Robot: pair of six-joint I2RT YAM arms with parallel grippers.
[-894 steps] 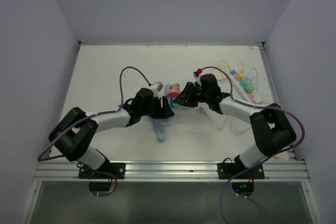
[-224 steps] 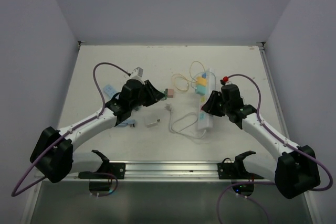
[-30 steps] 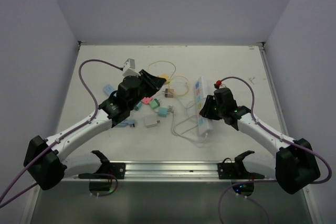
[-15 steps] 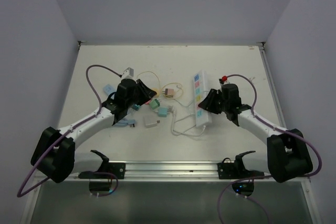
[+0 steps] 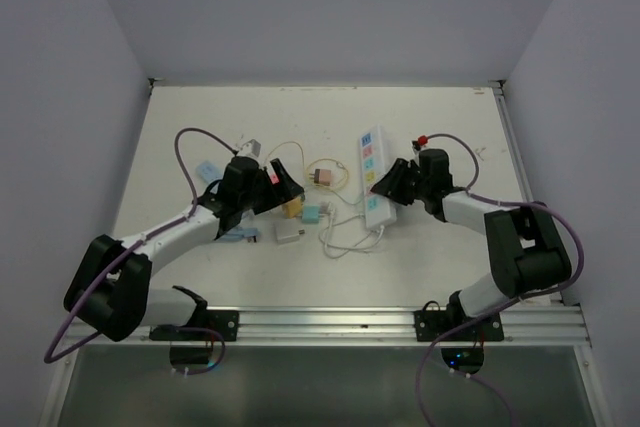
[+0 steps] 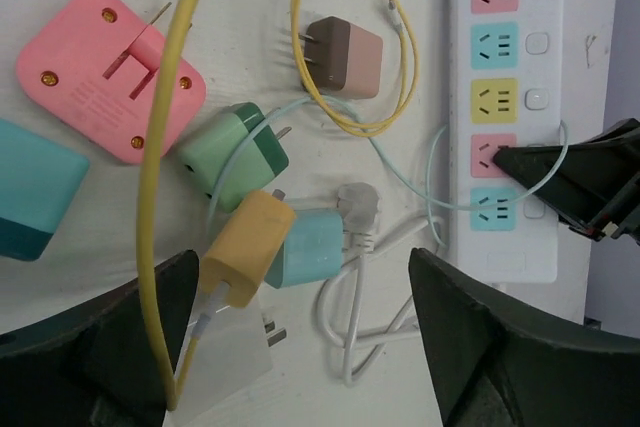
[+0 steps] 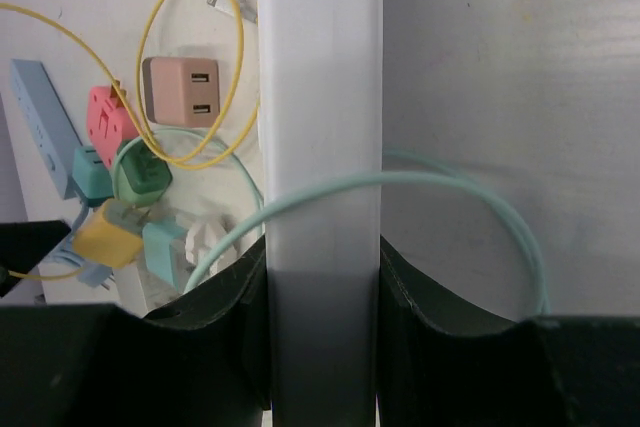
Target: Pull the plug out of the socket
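Observation:
The white power strip [image 5: 371, 172] lies at mid table, and all the coloured sockets I see on it [image 6: 497, 97] are empty. My right gripper [image 5: 390, 184] is shut on the strip's near end, its side [image 7: 320, 127] clamped between both fingers [image 7: 200, 347]. A yellow plug [image 6: 246, 249] on a yellow cable lies loose on the table, beside a light blue plug [image 6: 318, 245]. My left gripper [image 6: 300, 347] hangs open above them and holds nothing. In the top view it [image 5: 285, 190] sits left of the strip.
Loose around the yellow plug lie a pink plug [image 6: 110, 72], a brown adapter [image 6: 340, 52], a green plug [image 6: 235, 152], a white adapter [image 6: 235, 347] and a coiled white cord [image 6: 375, 327]. A pale green cable [image 7: 400, 187] arches over the strip. Walls close the table's sides.
My left gripper has come down and opened, leaving the yellow plug on the table. The right arm has swung the strip toward the middle and more upright in the top view.

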